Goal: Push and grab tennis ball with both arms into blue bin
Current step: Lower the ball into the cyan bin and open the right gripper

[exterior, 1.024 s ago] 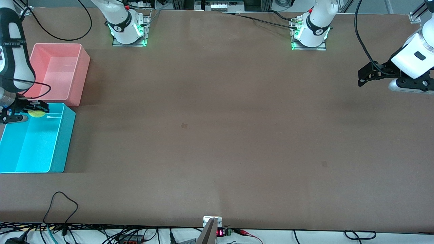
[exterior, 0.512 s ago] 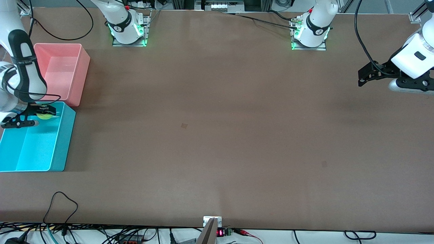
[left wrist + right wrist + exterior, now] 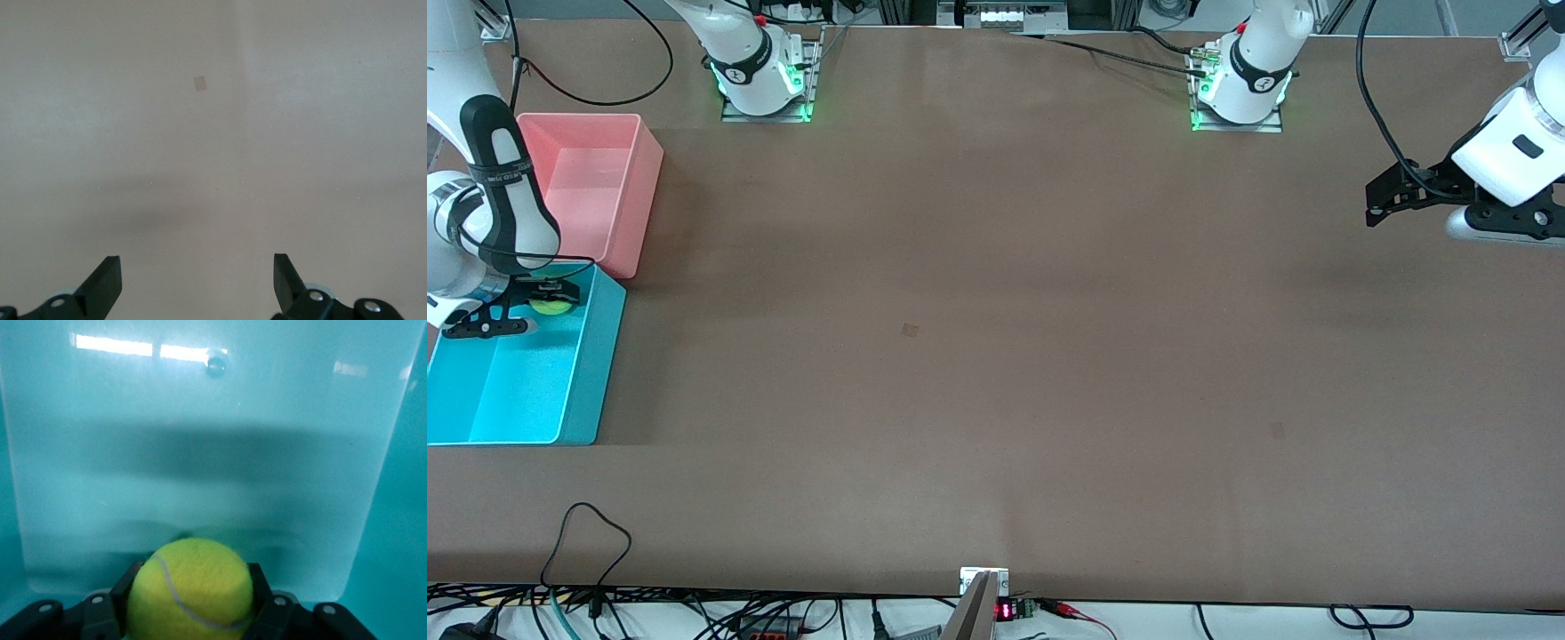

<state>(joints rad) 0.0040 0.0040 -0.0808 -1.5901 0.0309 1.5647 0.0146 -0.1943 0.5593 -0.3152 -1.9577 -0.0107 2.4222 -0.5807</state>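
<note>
- The blue bin (image 3: 578, 382) sits on the brown desk (image 3: 996, 356) at the right arm's end, nearer the front camera than the pink bin (image 3: 627, 191), which stands just beside it.
- The right hand (image 3: 547, 298) is down inside the blue bin, at the end next to the pink bin, and it is clenched on the tennis ball (image 3: 551, 306).
- From the front, only a small yellow-green patch of the ball shows under the black fingers; the right arm's white forearm covers the rest of that corner.
- The right wrist view gives what the front view hides: the tennis ball (image 3: 191, 590) sits squarely between the two black fingers (image 3: 261, 587), one pressed to each side, its white seam curving across the felt, with the bin's glossy blue floor (image 3: 200, 440) spread out below it.
- The left hand (image 3: 1392, 197) waits over bare desk toward the left arm's end, well apart from both bins.
- The left wrist view shows its fingers (image 3: 103, 283) spread wide with nothing between them, only plain desk surface (image 3: 213, 133) carrying one small square mark (image 3: 199, 82).
</note>
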